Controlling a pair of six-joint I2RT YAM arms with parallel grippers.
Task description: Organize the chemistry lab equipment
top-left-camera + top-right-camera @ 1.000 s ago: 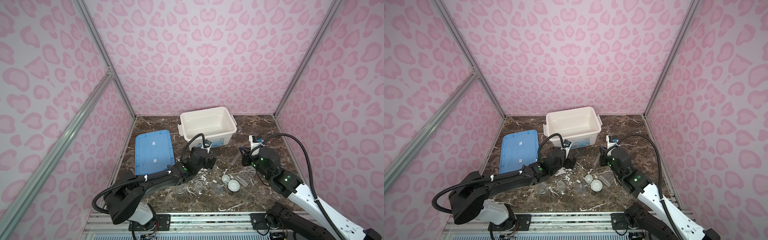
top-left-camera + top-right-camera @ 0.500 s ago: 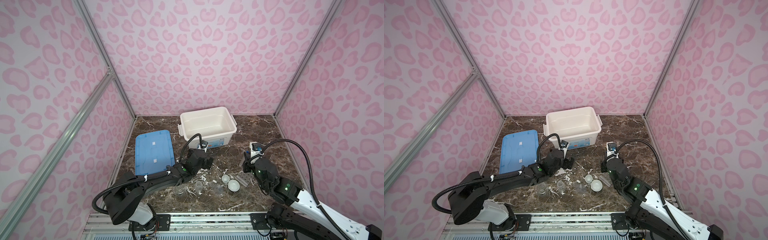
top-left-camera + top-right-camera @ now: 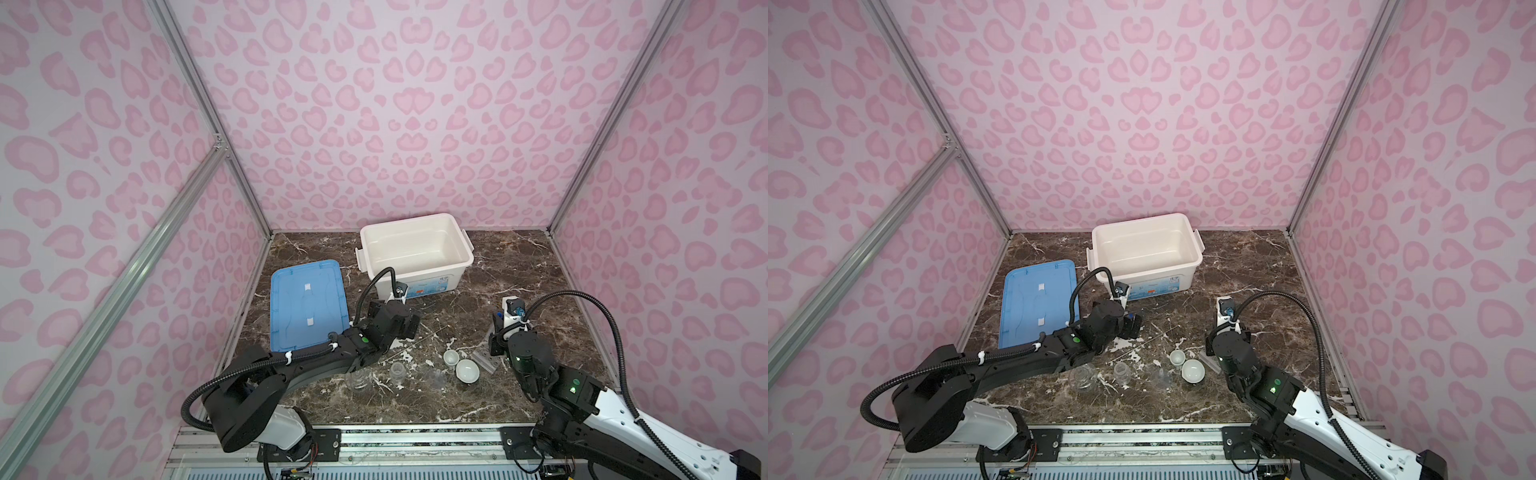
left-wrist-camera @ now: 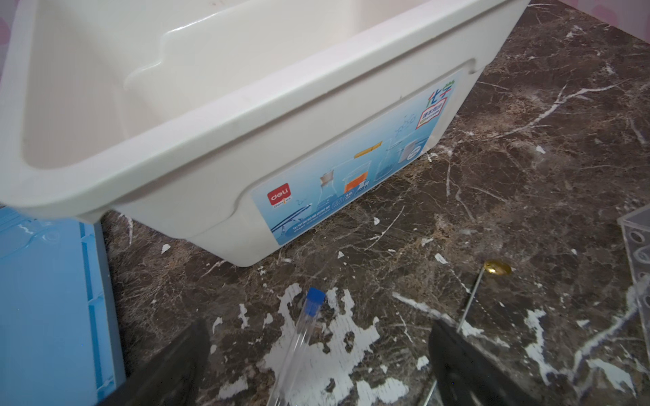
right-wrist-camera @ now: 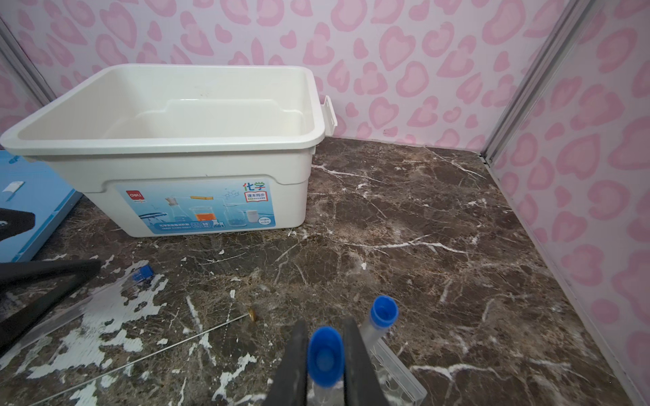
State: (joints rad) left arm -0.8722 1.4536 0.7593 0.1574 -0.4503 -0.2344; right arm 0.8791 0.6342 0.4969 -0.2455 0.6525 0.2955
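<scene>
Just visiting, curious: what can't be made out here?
- Clear blue-capped test tube in the right gripper: lower end cut off by right wrist view's edge.
- Clear perforated plastic tube rack: partly behind the right arm in both top views.
- Small clear glass flasks: too small to tell contents.

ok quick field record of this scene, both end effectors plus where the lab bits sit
left end effector: open, over a lying test tube on the table
right end effector: shut on a blue-capped test tube
tube rack: one tilted capped tube in it
storage box: lid off, nothing seen inside
blue lid: flat, left of the box
white dishes: two, loose near the rack
glass flasks: loose, near front edge
</scene>
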